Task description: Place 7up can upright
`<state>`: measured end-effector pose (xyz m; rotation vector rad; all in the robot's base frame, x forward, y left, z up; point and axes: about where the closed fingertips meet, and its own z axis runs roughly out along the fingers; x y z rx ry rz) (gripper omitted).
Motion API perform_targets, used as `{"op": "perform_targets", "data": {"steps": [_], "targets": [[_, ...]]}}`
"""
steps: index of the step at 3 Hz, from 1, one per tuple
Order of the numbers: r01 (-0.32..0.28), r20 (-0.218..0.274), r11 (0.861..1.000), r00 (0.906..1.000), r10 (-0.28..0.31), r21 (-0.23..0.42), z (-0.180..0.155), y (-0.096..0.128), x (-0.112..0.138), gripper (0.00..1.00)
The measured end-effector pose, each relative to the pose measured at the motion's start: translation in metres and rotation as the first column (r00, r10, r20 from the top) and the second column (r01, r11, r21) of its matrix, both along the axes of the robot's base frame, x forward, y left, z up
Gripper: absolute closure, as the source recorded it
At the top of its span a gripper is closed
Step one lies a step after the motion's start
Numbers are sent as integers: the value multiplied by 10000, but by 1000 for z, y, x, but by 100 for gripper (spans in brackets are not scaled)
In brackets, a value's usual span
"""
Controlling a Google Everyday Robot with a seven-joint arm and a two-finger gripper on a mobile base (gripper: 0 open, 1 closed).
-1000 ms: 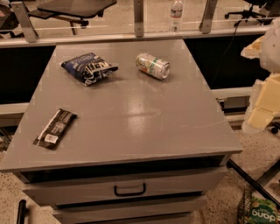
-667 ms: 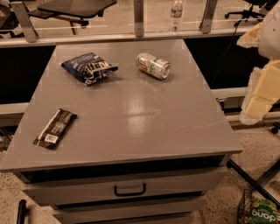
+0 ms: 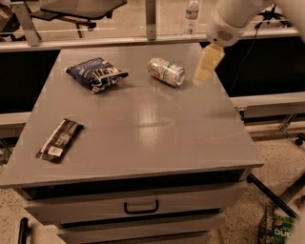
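Lying on its side near the far edge of the table (image 3: 143, 138), long axis slanting toward the right edge, the 7up can (image 3: 166, 71) has the gripper (image 3: 208, 63) just beside its right-hand end, hovering by the far right corner, open or closed impossible to tell.

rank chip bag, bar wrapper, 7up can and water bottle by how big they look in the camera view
chip bag and bar wrapper: alike, wrapper nearer the camera, so unranked
7up can
water bottle, farthest back
gripper hovers beside the can, apart from it
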<state>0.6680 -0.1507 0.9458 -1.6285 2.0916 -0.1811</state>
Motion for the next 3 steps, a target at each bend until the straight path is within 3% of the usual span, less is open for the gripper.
{"op": "perform_targets", "data": {"steps": [1,2,3], "targets": [[274,400,9985,9988,-293,470,-34,15,85,0],[447,289,9971,9985,-465,613,-63,14,118,0],[619,-94,9897,9981,-612,1289,-61,24,115,0]]}}
